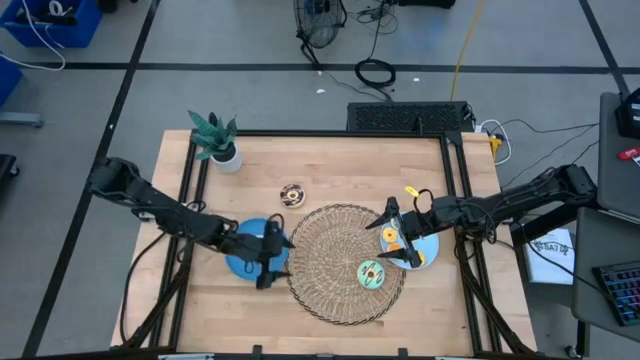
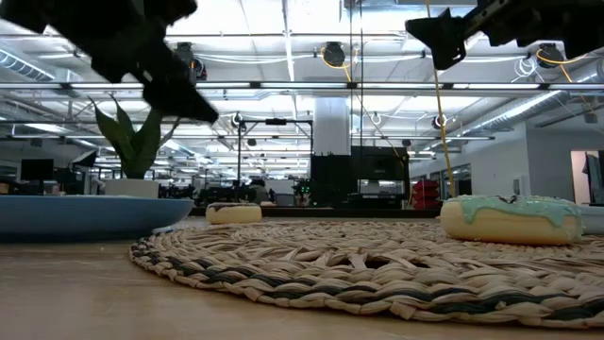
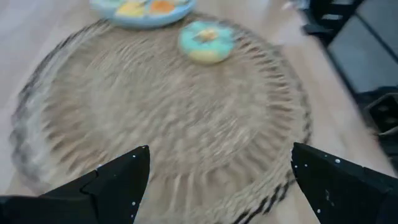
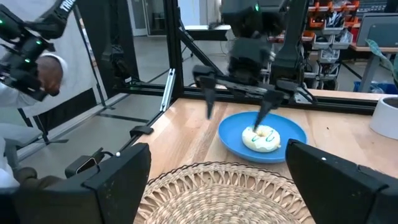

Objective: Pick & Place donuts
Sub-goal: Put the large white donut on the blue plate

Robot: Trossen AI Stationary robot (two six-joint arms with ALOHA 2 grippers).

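A white-iced donut (image 4: pixel 262 138) lies on the left blue plate (image 4: pixel 231 133). My left gripper (image 4: pixel 236 109) hangs open above it, fingers spread over the plate (image 1: pixel 243 258), touching nothing. A green-iced donut (image 1: pixel 372 273) rests flat on the wicker mat (image 1: pixel 340 262) and also shows in the low view (image 2: pixel 511 218). Small orange and yellow donuts (image 1: pixel 392 237) lie on the right blue plate (image 1: pixel 425 250). My right gripper (image 1: pixel 397 237) hovers open over that plate's mat-side edge. A chocolate donut (image 1: pixel 292 194) sits on the bare table beyond the mat.
A potted plant (image 1: pixel 216 142) stands at the table's far left corner. A black frame runs along the table's left, far and right edges (image 1: pixel 455 170). A person (image 4: pixel 43 74) shows beyond the table in the right wrist view. Bare wood lies near the front edge (image 1: pixel 240 310).
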